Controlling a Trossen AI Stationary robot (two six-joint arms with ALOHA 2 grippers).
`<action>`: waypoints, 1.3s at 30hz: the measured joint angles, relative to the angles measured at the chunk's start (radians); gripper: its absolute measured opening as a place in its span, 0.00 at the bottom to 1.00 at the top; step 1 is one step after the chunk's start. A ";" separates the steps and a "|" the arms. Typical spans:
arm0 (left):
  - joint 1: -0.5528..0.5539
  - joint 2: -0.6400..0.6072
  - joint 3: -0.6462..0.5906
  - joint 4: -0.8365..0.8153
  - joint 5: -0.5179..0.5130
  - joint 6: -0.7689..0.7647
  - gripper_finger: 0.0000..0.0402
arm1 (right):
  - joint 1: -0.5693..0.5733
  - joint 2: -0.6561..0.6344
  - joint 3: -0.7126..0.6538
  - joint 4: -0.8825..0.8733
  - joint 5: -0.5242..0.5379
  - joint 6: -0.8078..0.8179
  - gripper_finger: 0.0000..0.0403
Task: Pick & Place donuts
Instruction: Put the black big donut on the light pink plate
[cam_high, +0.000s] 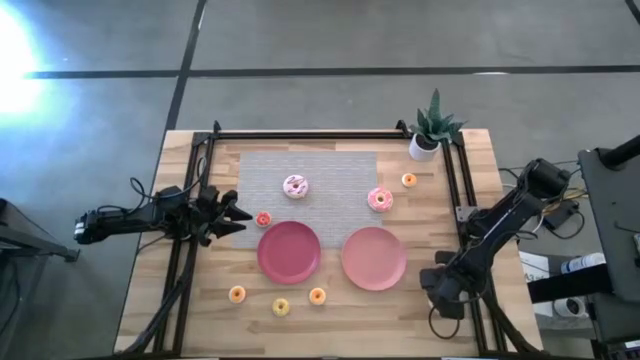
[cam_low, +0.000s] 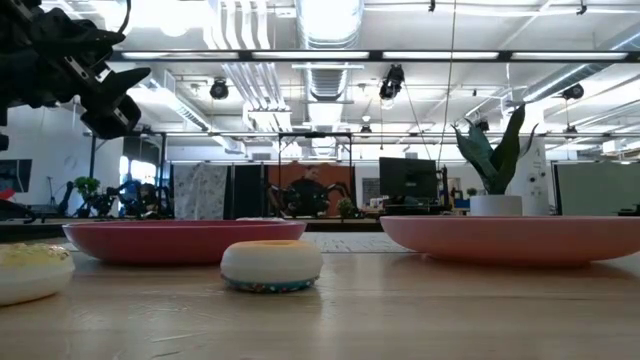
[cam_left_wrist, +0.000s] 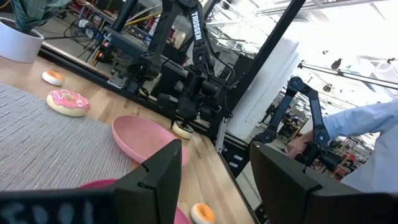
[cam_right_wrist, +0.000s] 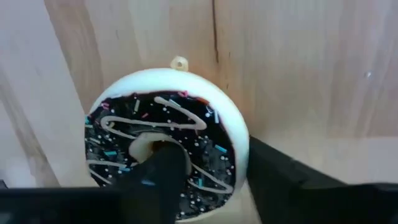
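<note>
Both pink plates (cam_high: 289, 251) sit bare, so every donut is left to place: the left gripper (cam_high: 238, 214) hangs spread beside a red mini donut (cam_high: 263, 218). At the table's right edge the right gripper (cam_high: 437, 283) stands over the chocolate donut (cam_right_wrist: 165, 149). Only its wrist view shows this, one finger (cam_right_wrist: 155, 180) in the hole, the other outside, not yet clearly pinching.

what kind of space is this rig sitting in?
Likely a robotics lab or open workshop: exposed ceiling ducts and strip lights overhead, more dark robot arms on frames beyond the wooden table, monitors in the background, bare concrete floor.
</note>
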 joint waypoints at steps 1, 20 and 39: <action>0.000 0.000 0.000 0.000 0.000 0.000 0.41 | -0.007 0.000 -0.001 0.006 -0.004 0.004 0.25; 0.000 0.000 0.000 0.000 0.000 0.000 0.41 | -0.549 -0.066 0.218 0.019 0.214 -0.038 0.05; 0.000 0.000 0.000 0.000 0.000 0.000 0.41 | -0.542 0.150 0.264 -0.008 0.099 -0.146 0.39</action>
